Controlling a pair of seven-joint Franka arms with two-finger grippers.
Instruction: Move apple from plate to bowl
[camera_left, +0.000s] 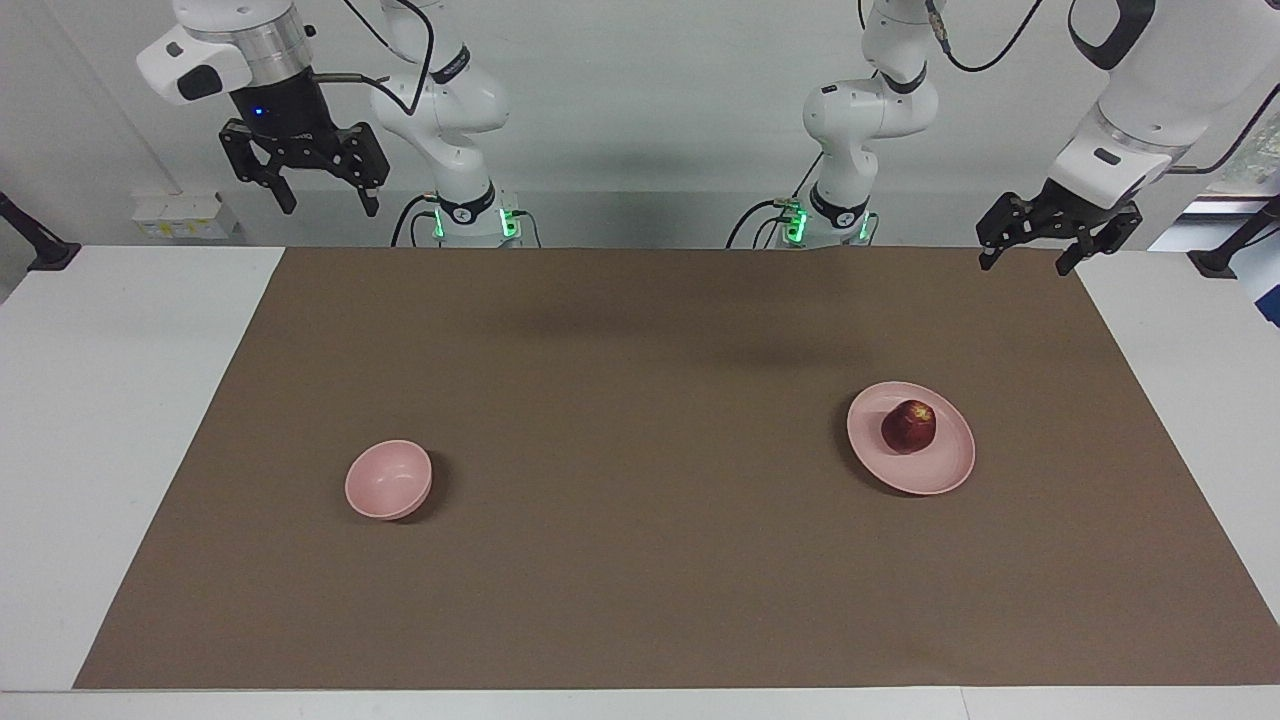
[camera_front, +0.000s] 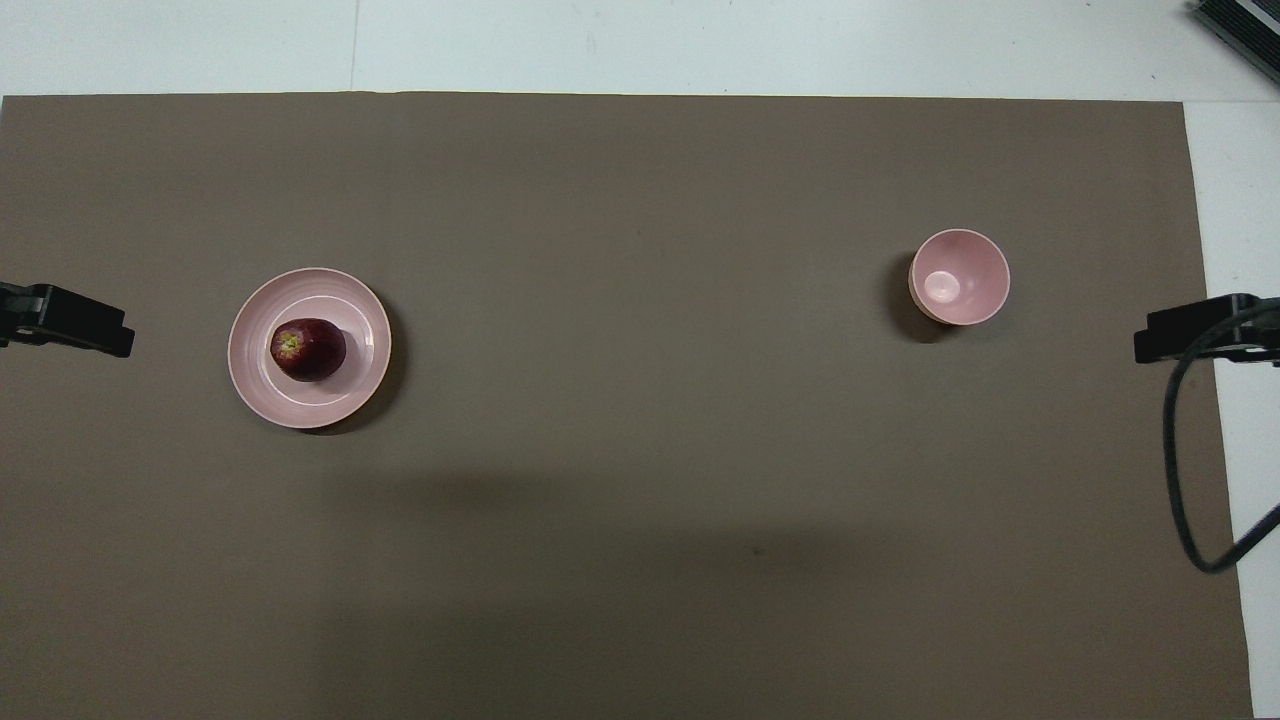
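A small dark-red apple (camera_left: 908, 427) (camera_front: 308, 350) lies on the flat pale-pink plate (camera_left: 935, 480) (camera_front: 300, 405), toward the left arm's end of the brown mat. The small, pale-pink bowl (camera_left: 388, 480) (camera_front: 958, 277) stands empty toward the right arm's end. My left gripper (camera_left: 1026, 262) (camera_front: 70, 322) hangs open in the air over the mat's edge at its own end, apart from the plate. High over the other end of the mat, my right gripper (camera_left: 329, 205) (camera_front: 1200, 335) is open and holds nothing.
A brown mat (camera_left: 640, 560) covers most of the white table (camera_left: 120, 400). A black cable (camera_front: 1180, 470) loops down from the right arm over the mat's edge. Nothing stands on the mat between plate and bowl.
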